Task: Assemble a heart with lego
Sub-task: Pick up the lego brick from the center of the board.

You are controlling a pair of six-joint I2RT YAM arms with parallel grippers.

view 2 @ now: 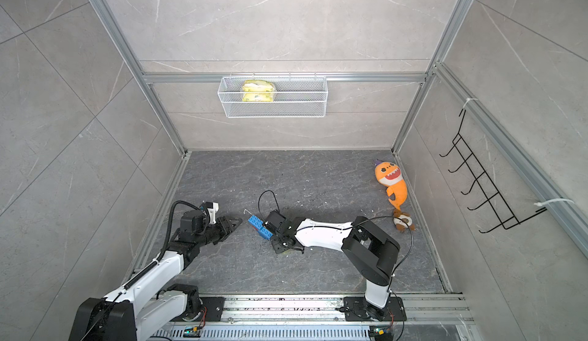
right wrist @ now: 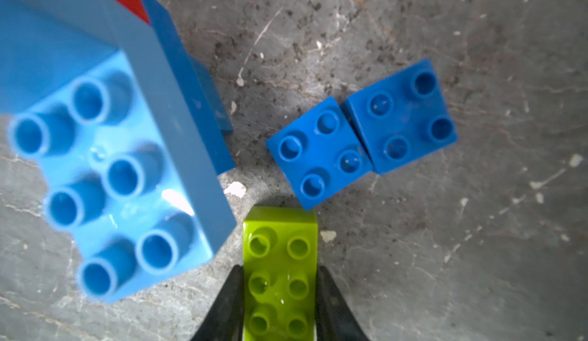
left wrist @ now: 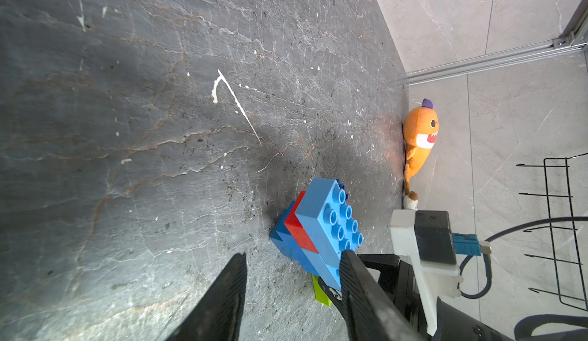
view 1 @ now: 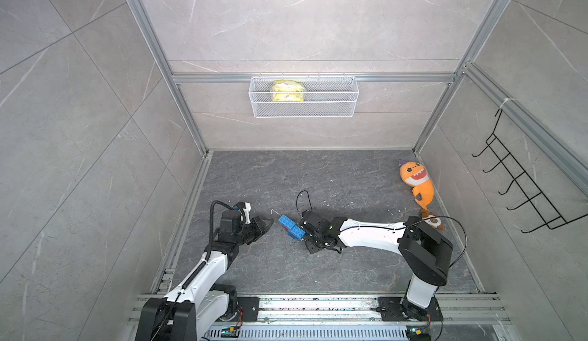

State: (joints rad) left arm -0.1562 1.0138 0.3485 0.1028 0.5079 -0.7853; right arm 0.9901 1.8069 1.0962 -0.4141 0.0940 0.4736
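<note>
The heart (view 1: pixel 291 226) is a clump of light and dark blue lego with a small red block, resting on the dark floor between my two arms; it also shows in a top view (view 2: pixel 261 226) and in the left wrist view (left wrist: pixel 321 225). My left gripper (view 1: pixel 269 221) is open and empty, its tips just short of the clump (left wrist: pixel 295 253). My right gripper (right wrist: pixel 280 269) points down beside the clump (right wrist: pixel 111 151), shut on a lime green brick (right wrist: pixel 280 279) that lies on the floor. Two loose dark blue square bricks (right wrist: pixel 319 151) (right wrist: pixel 404 116) lie side by side just beyond it.
An orange plush shark (view 1: pixel 416 180) and a small brown plush (view 1: pixel 432 221) lie along the right wall. A white wire basket (view 1: pixel 304 110) with a yellow packet hangs on the back wall. A black hook rack (view 1: pixel 521 190) hangs on the right wall. A thin white scrap (view 1: pixel 274 211) lies near the clump.
</note>
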